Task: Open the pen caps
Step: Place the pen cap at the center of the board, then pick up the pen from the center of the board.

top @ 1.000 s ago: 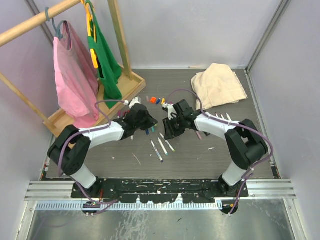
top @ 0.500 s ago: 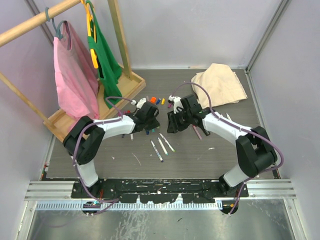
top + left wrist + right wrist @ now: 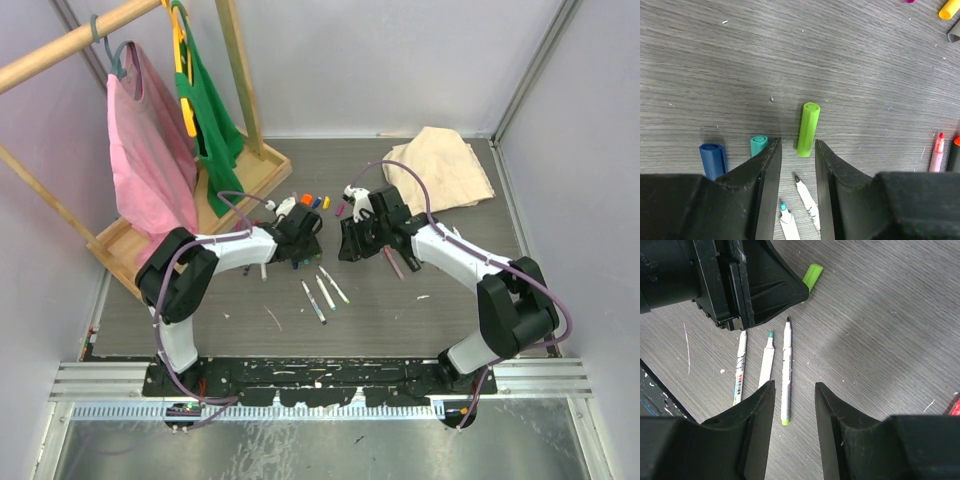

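Observation:
My left gripper (image 3: 797, 150) is open with nothing between its fingers. A light green pen cap (image 3: 808, 129) lies flat on the table just past its fingertips. A teal cap (image 3: 758, 145) and a blue cap (image 3: 713, 159) lie left of it. Two uncapped white pens (image 3: 807, 200) show under the jaws. My right gripper (image 3: 794, 390) is open and empty, hovering over three uncapped white pens (image 3: 786, 372). In the top view the left gripper (image 3: 303, 243) and right gripper (image 3: 350, 245) face each other mid-table. More caps (image 3: 313, 200) lie behind them.
A folded beige cloth (image 3: 437, 170) lies at the back right. A wooden rack (image 3: 250, 170) with a pink and a green garment stands back left. A pink pen (image 3: 936, 152) and a yellow cap (image 3: 949, 9) lie at the right of the left wrist view.
The left gripper has lowered toward the table and its jaws have opened. The green cap now lies loose on the table. The right gripper has shifted slightly toward the back.

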`<action>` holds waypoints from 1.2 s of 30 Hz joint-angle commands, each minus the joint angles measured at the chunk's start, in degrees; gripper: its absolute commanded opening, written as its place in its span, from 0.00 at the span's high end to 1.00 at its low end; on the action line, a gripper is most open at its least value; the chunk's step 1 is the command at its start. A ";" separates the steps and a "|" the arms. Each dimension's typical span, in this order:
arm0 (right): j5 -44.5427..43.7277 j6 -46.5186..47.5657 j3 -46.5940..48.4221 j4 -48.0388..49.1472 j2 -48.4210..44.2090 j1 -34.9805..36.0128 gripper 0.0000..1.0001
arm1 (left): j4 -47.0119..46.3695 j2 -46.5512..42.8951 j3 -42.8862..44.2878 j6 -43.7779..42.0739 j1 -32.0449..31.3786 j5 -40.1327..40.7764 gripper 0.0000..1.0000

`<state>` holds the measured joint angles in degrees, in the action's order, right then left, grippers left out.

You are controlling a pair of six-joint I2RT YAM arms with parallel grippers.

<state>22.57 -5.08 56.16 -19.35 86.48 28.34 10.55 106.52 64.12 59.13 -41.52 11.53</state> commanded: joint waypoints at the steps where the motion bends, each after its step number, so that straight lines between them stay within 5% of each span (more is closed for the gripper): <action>1: 1.15 0.41 1.24 1.51 -3.07 -0.39 0.56 | 2.31 0.00 1.93 -1.05 -0.06 2.04 0.65; 11: 2.07 1.33 1.23 1.43 -4.50 -0.85 0.56 | 2.20 -10.12 0.50 -7.70 -0.14 2.60 0.61; 21: 9.71 8.25 2.04 -1.19 -5.59 -1.98 0.56 | -8.80 -24.68 -13.68 -27.44 0.03 4.51 0.55; 29: 18.14 20.80 5.51 -9.75 -5.28 -2.23 0.54 | -11.91 -35.37 -25.22 -36.88 0.99 9.53 0.34; 36: 18.70 21.95 5.75 -10.39 -5.10 -2.32 0.53 | -10.01 -31.53 -26.26 -37.04 2.97 9.14 0.32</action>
<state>39.11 14.28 59.61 -28.91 83.11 26.24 2.81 72.86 37.32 24.05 -39.46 19.07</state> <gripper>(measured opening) 0.468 0.686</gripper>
